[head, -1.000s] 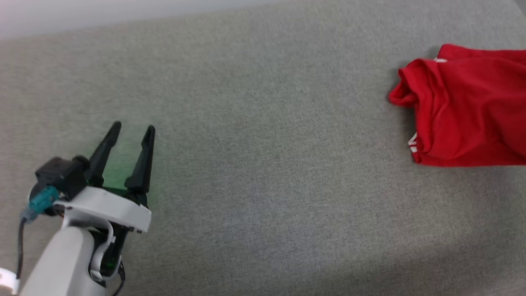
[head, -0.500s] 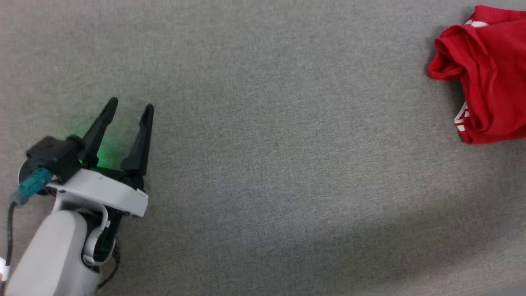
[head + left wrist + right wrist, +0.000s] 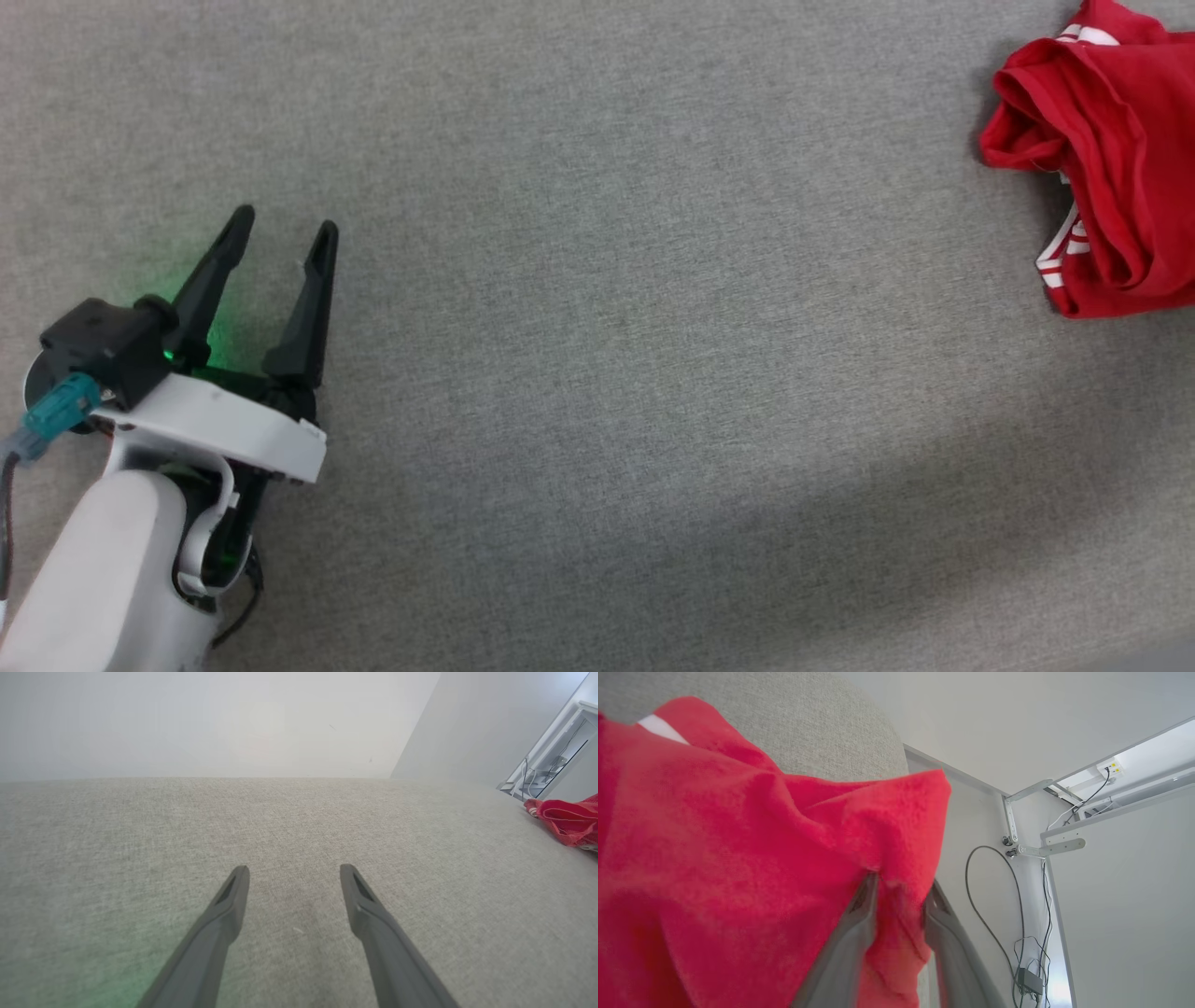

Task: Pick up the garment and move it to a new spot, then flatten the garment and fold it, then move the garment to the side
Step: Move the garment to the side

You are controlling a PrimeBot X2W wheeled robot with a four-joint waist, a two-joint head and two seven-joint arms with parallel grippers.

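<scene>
**Shirt at my right end effector, left one wide**

The shirt lay bunched on the grey surface, at the far right of my head view and well apart from my left end effector. That one's fingers stood wide above the surface. My right end effector had red fabric between its parted fingers, and I could not tell whether it gripped. Since a second earlier my head view had shifted, while my left end effector was just as wide.

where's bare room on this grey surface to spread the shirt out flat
The wide middle of the grey surface is bare, from the open left gripper at lower left across to the garment. Crowded: the upper right edge, where the garment is bunched, and the lower left corner around that gripper.
</scene>
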